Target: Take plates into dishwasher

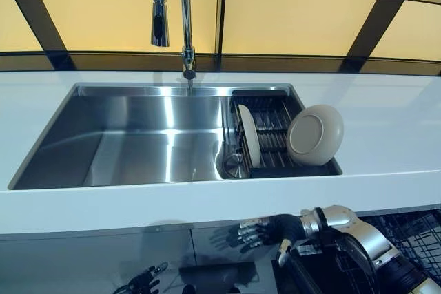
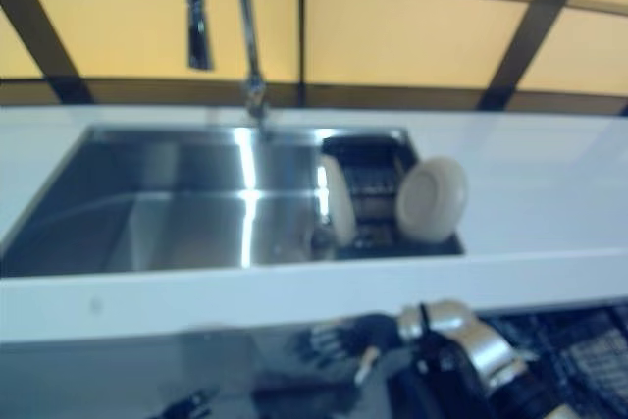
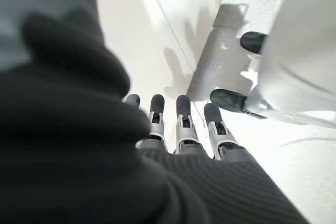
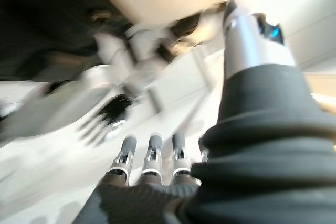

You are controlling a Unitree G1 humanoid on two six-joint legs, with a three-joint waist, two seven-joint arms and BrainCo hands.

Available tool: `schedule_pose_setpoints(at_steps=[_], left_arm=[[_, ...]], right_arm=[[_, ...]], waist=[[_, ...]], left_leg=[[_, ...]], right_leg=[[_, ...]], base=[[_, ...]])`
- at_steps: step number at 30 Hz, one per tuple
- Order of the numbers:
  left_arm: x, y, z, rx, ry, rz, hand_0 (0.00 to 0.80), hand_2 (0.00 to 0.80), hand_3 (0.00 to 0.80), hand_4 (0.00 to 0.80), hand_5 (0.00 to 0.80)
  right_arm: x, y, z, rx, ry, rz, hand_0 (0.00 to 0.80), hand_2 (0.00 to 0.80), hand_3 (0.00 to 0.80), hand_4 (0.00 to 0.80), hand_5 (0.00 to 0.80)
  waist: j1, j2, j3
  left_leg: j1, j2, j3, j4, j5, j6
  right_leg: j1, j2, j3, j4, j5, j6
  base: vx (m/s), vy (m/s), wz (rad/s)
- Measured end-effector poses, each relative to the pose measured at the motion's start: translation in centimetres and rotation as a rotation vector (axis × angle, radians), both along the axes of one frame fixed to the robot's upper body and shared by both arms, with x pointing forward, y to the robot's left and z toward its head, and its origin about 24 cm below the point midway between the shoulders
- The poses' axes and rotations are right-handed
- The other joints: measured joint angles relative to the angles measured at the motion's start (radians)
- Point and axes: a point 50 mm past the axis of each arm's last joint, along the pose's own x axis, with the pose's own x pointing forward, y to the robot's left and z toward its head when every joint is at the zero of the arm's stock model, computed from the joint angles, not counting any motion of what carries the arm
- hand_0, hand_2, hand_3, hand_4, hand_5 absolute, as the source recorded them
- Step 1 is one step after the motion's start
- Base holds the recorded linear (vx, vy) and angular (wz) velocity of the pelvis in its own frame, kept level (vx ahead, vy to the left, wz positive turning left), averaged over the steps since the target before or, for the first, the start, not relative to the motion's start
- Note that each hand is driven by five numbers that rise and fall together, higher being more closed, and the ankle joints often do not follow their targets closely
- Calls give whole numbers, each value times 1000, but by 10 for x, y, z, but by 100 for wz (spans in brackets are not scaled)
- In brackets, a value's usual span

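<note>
In the sink's rack (image 1: 272, 144) two plates (image 1: 315, 135) stand on edge, both hands (image 1: 265, 231) low, fingers loose and empty, so a hurried reach risks toppling them

The sink (image 1: 138, 142) basin lies open on its left side. A rack (image 1: 272, 135) fills its right end, two plates (image 1: 315, 135) standing in it. The faucet (image 1: 185, 18) arches over the back rim, above the middle.
</note>
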Motion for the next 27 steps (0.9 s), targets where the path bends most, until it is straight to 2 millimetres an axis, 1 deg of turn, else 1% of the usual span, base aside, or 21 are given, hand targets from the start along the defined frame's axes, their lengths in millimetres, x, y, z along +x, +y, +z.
schedule_pose_setpoints(at_steps=[3,5,6,10,11,13,14,16,17,18,19,20,21,22,23,24,25,27], left_arm=[[-10,0,-2,-8,25,3,0,0,0,0,0],[-11,0,-2,-8,27,3,0,0,0,0,0],[-13,-1,-2,-12,34,-5,0,0,0,0,0],[-13,-1,-2,-12,34,-5,0,0,0,0,0],[-12,-1,-2,-11,24,-9,0,0,0,0,0],[-12,-1,-2,-11,24,-9,0,0,0,0,0],[-12,-1,-2,-10,26,-19,0,0,0,0,0],[-12,-1,-2,-10,26,-19,0,0,0,0,0],[-11,-5,-3,-20,26,-36,0,0,0,0,0],[-11,-5,-3,-20,26,-36,0,0,0,0,0],[-15,-18,-7,-53,36,-40,0,0,0,0,0],[-15,-18,-7,-55,35,-35,0,0,0,0,0],[-17,-17,-7,-53,40,-36,0,0,0,0,0],[-18,-15,-7,-48,43,-36,0,0,0,0,0],[-20,-13,-6,-43,47,-35,0,0,0,0,0],[-21,-13,-6,-42,50,-34,0,0,0,0,0],[-22,-12,-7,-42,52,-32,0,0,0,0,0],[-23,-12,-7,-39,56,-31,0,0,0,0,0]], right_arm=[[5,6,12,68,25,8,0,0,0,0,0],[5,8,13,83,34,13,0,0,0,0,0],[5,18,18,174,99,34,0,0,0,0,0],[5,18,18,174,99,34,0,0,0,0,0],[3,26,18,226,149,50,0,0,0,0,0],[3,26,18,226,149,50,0,0,0,0,0],[2,35,19,270,176,69,0,0,0,0,0],[2,35,19,270,176,69,0,0,0,0,0],[0,47,25,366,198,99,0,0,0,0,0],[0,47,25,366,198,99,0,0,0,0,0],[22,76,86,759,177,-27,0,0,0,0,0],[43,58,98,832,137,-186,0,0,0,0,0],[63,35,108,850,76,-350,0,0,0,0,0],[79,7,114,835,7,-533,0,0,0,0,0],[88,-23,120,799,-69,-698,0,0,0,0,0],[90,-36,124,775,-104,-770,0,0,0,0,0],[94,-60,132,719,-169,-906,0,0,0,0,0],[102,-87,148,679,-239,-1085,0,0,0,0,0]], waist=[[3,10,-11],[4,11,-12],[4,7,-16],[4,7,-16],[9,-6,-25],[9,-6,-25],[18,-13,-31],[18,-13,-31],[32,-10,-42],[32,-10,-42],[42,11,-56],[47,13,-58],[54,14,-63],[57,12,-66],[54,10,-67],[51,10,-67],[37,11,-68],[18,12,-69]], left_leg=[[0,1,-2,1,3,-5],[0,1,-2,1,3,-5],[1,0,-4,1,4,-3],[1,0,-4,1,4,-3],[0,-1,-5,1,4,-3],[0,-1,-5,1,4,-3],[0,-1,-5,0,1,-6],[0,-1,-5,0,1,-6],[1,-1,-6,0,-3,-2],[1,-1,-6,0,-3,-2],[9,-4,-16,0,3,-5],[16,-6,-17,4,3,-5],[17,-8,-16,4,2,-4],[15,-9,-15,1,2,-3],[11,-9,-12,0,2,-1],[10,-9,-9,0,1,1],[8,-9,-5,0,0,2],[9,-9,-1,1,1,5]], right_leg=[[5,1,-3,0,-1,-1],[5,1,-4,0,-1,-1],[7,1,-5,0,-1,-1],[7,1,-5,0,-1,-1],[8,0,-7,0,-1,-1],[8,0,-7,0,-1,-1],[13,0,-7,0,-2,0],[13,0,-7,0,-2,0],[16,0,-7,0,-5,-1],[16,0,-7,0,-5,-1],[22,-3,-19,0,-7,1],[24,-5,-22,1,-9,4],[25,-7,-22,1,-10,5],[24,-9,-22,1,-9,7],[18,-10,-19,1,-9,8],[15,-10,-15,1,-8,9],[16,-10,-8,1,-6,10],[15,-9,-3,3,-6,10]], base=[[0,0,0],[0,0,0],[0,0,0],[0,0,0],[0,0,0],[0,0,0],[0,0,0],[0,0,0],[0,0,0],[21,25,15],[11,21,19],[11,25,18],[-1,19,5],[3,23,-4],[3,19,-7],[15,35,-15],[14,33,-12],[13,39,-11]])
